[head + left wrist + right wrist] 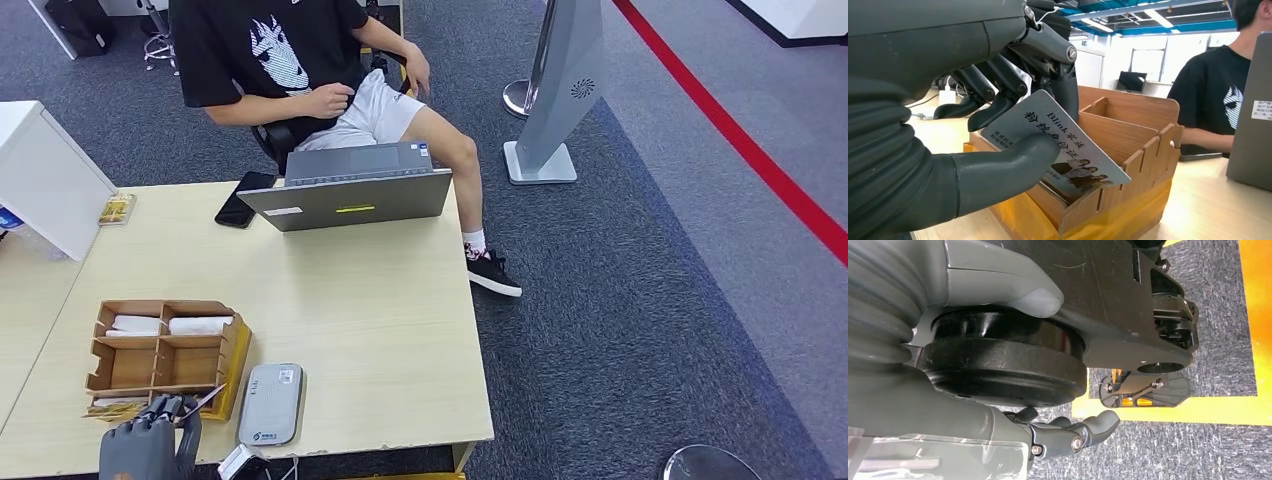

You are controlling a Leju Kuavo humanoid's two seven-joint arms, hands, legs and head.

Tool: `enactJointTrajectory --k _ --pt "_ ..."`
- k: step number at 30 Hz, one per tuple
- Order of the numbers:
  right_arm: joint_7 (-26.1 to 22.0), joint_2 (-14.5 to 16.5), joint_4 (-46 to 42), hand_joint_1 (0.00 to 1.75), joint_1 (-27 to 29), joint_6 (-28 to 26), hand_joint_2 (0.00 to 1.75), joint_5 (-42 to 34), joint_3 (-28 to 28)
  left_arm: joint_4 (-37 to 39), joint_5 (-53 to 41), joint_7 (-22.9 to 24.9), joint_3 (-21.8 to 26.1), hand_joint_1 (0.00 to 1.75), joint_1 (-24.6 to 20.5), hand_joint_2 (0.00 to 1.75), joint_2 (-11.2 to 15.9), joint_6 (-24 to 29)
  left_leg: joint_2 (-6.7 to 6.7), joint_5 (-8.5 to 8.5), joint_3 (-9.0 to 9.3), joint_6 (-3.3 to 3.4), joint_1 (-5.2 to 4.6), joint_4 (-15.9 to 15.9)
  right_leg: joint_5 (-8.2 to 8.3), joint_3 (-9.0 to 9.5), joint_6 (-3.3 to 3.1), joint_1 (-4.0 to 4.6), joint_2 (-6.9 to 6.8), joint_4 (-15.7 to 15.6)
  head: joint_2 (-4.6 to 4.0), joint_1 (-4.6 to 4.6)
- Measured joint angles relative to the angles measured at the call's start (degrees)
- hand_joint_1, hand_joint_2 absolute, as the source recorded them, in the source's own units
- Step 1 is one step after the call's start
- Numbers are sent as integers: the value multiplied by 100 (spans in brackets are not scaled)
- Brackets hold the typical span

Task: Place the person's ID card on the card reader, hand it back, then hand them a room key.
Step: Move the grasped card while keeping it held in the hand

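Desk [380,330]; card [1068,150] pinched in left hand [998,100]

We were in an office set up like a reception desk: grey carpet tile with a red floor stripe [760,160], a pale wooden desk [380,330] bearing an open laptop [350,195], and a person [290,70] on a rolling chair. Fluorescent ceiling strips and a monitor [1131,81] showed behind.

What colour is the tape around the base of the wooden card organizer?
Yellow tape wraps the base of the wooden card organizer; it shows best in the left wrist view.
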Motion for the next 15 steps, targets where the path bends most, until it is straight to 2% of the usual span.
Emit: enactJointTrajectory --k 3,6,15 --pt "8 -2 0 0 -8 0 175 1 60 409 -17 -21 -54 175 -96 175 -16 131 0 0 1 0 0 0 0 1 0 0 0 0 -1 -1" --pt "10 -2 0 0 -12 -2 175 5 83 507 -138 -66 -84 175 -133 175 -19 375 0 0 1 0 0 0 0 1 0 0 -1 0 -1 1" --pt "10 -2 0 0 -12 -18 175 -16 85 -104 -121 -35 -188 175 -89 175 1 686 -1 0 0 0 0 0 0 1 0 0 -1 0 -1 0"
